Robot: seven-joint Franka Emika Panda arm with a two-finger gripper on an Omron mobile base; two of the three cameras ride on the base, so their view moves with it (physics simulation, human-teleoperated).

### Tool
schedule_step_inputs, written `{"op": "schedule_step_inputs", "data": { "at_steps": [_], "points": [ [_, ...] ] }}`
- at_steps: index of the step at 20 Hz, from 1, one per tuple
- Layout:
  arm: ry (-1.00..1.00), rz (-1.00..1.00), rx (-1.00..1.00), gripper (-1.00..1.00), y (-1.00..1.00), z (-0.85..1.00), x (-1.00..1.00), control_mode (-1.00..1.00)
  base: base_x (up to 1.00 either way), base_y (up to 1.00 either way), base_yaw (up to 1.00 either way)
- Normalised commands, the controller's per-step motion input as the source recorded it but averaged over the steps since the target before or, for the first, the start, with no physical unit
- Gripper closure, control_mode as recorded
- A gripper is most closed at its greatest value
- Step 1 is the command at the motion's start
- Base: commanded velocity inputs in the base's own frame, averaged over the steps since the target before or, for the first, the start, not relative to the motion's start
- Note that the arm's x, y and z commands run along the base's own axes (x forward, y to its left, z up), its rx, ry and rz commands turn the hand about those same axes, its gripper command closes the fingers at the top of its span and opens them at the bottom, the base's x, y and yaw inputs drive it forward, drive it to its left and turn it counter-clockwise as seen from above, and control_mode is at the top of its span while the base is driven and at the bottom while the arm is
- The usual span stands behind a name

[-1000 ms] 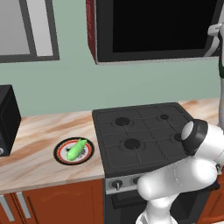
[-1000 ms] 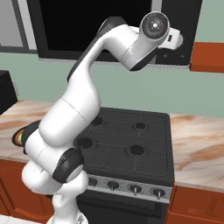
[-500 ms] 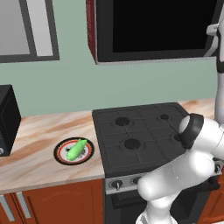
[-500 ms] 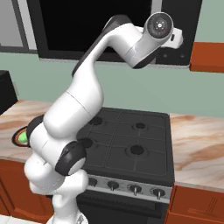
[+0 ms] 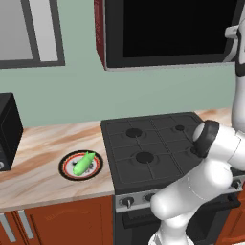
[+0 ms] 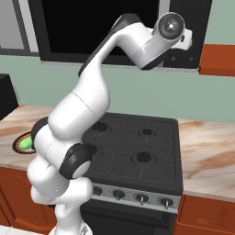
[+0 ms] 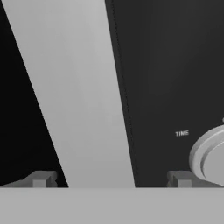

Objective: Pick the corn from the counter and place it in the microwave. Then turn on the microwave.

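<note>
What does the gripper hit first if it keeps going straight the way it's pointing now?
Most likely the large black-fronted microwave. The open gripper faces its front up close, with the light grey vertical strip between the fingertips and a round grey dial off to one side. Depth is unclear.

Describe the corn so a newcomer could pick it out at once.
Start at the black gas stovetop and move to the beige marble counter on its left. A round black-and-red-rimmed plate sits there, and the corn lies on it: the single bright-green, tapered cob.
</note>
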Motion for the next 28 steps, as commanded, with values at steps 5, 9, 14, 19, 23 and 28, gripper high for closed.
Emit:
{"op": "schedule_step_inputs", "data": {
  "at_steps": [5,9,14,19,23,28],
  "points": [
    [0.0,0.02,0.0,-1.0,0.0,-0.01,0.1,-1.0,0.0,0.0,0.0],
    [0.0,0.02,0.0,1.0,0.0,-0.06,0.12,-1.0,0.0,0.0,0.0],
    [0.0,0.02,0.0,1.0,0.0,-0.1,0.11,-1.0,0.0,0.0,0.0],
    [0.02,0.01,0.0,1.0,0.0,-0.07,0.06,-1.0,0.0,0.0,0.0],
    [-0.01,0.0,0.0,1.0,0.0,0.0,-0.06,-1.0,0.0,0.0,0.0],
    [-0.08,-0.05,-0.01,1.0,0.06,0.03,-0.31,-1.0,0.0,0.0,0.0]
  ]
}}
